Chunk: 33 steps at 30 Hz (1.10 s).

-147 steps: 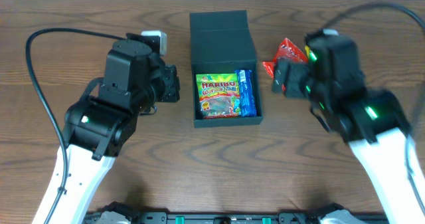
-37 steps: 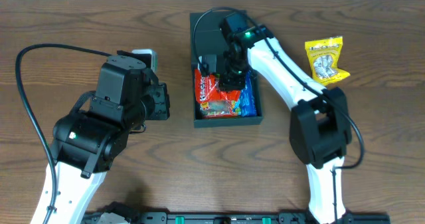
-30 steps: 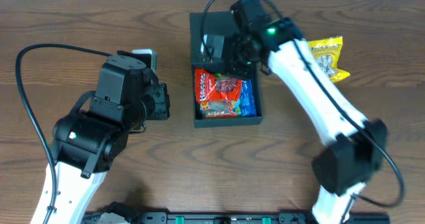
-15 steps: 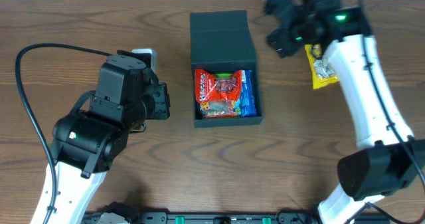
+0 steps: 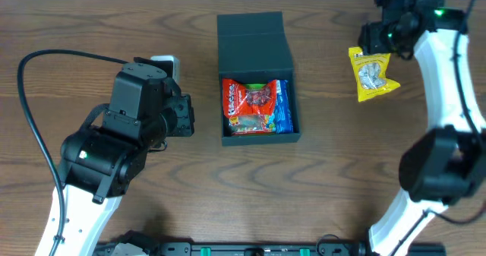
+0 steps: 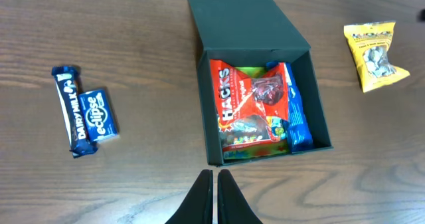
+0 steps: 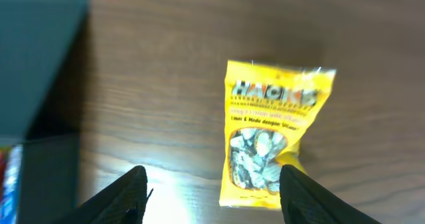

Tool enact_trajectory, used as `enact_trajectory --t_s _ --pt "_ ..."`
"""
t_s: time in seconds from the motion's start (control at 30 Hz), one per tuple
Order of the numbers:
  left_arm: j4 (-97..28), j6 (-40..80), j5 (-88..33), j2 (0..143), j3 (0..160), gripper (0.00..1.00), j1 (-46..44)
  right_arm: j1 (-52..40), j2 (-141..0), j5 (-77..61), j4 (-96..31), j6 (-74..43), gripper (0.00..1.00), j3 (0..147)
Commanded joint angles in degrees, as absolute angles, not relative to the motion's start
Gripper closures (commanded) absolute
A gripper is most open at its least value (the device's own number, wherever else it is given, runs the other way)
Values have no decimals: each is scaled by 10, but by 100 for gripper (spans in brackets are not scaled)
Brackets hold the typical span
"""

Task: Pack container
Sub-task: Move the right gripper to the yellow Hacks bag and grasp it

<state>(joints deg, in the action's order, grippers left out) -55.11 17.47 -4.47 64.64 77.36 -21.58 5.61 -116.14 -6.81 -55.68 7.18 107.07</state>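
Observation:
The dark teal container (image 5: 257, 37) stands open at the table's middle, lid flap folded back. Inside lie a red Hacks packet (image 5: 250, 100), a Haribo bag under it and a blue packet (image 5: 283, 108). The container also shows in the left wrist view (image 6: 242, 21). A yellow Hacks packet (image 5: 372, 72) lies on the table to the right, also seen in the right wrist view (image 7: 272, 131). My right gripper (image 7: 212, 191) is open and empty, above the table by that packet. My left gripper (image 6: 212, 197) is shut and empty, left of the container.
A dark Dairy Milk bar (image 6: 68, 111) and a small blue Eclipse packet (image 6: 99, 114) lie on the wood table left of the container. My left arm (image 5: 121, 150) hangs over that side in the overhead view.
My right arm set the red Hacks packet into the container, let go, and swung out to the far right over the yellow packet. The left arm moved a little to the left and front, then stayed still.

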Motion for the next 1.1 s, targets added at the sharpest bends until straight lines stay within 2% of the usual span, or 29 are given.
enact_trajectory --t_s 0.0,0.23,0.63,0.77,0.93,1.07 --pt "-551 163 -39 644 777 94 -214 62 -1201 -50 -550 19 36 1064" --pt "-555 162 -39 644 777 94 -214 64 -1259 -3 -531 -29 41 1064" --pt "-554 163 -38 644 777 94 -214 65 -1306 24 -531 -54 41 1063" --pt "-554 163 -38 644 777 94 -214 65 -1326 24 -533 -54 45 1063" --pt "-554 163 -39 644 777 94 -214 65 -1340 24 -540 -56 58 1063" --pt "-554 163 -39 644 777 94 -214 65 -1340 23 -544 -56 76 1064"
